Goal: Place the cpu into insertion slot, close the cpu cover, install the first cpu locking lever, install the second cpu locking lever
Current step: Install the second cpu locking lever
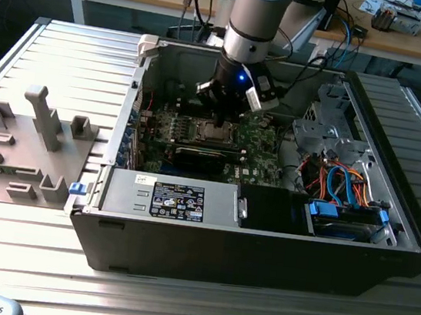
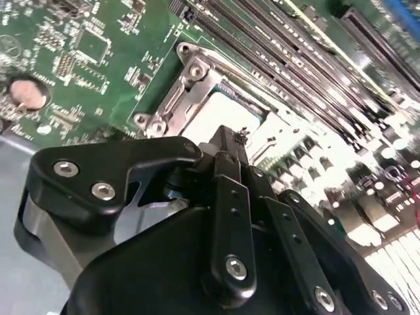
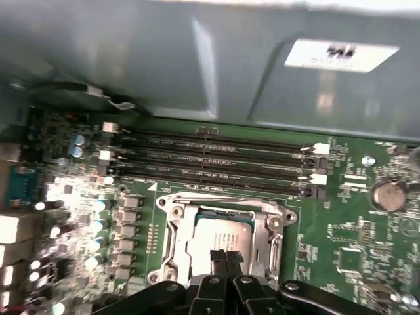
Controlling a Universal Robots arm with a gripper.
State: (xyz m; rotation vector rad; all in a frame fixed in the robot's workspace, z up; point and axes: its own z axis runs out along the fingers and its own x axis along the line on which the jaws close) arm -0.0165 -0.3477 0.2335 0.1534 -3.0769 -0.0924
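One arm reaching down into open computer case on ribbed metal table. Hand low over insertion slot, fingertips pressed together, nothing between them, tips just above cpu. Cpu seated flat in slot, pale silver top visible in both wrist views. Cpu cover lying down around chip as silvery frame. Green circuit board all round, long dark memory slots just beside socket.

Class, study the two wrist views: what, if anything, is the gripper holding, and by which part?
Nothing. The gripper has its fingertips pressed together, empty, just above the cpu, which sits in the insertion slot.
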